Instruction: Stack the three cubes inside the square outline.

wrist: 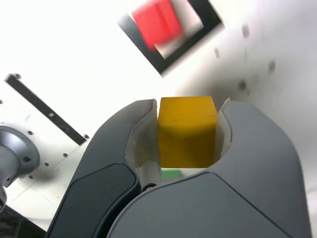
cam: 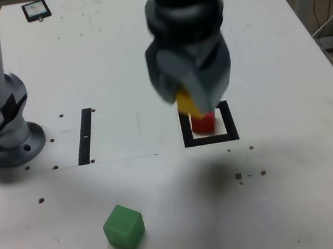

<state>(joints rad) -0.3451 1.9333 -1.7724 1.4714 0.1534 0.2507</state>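
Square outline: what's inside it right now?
The red cube sits inside the square outline. The gripper hides the frame's far edge in the exterior view.

Yellow cube (wrist: 187, 132) held aloft; red (cam: 204, 123) inside square outline (cam: 230, 120); green (cam: 124, 227) outside.

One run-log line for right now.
tool: shut on yellow cube, held above table | red cube: inside square outline | green cube: on table, outside outline
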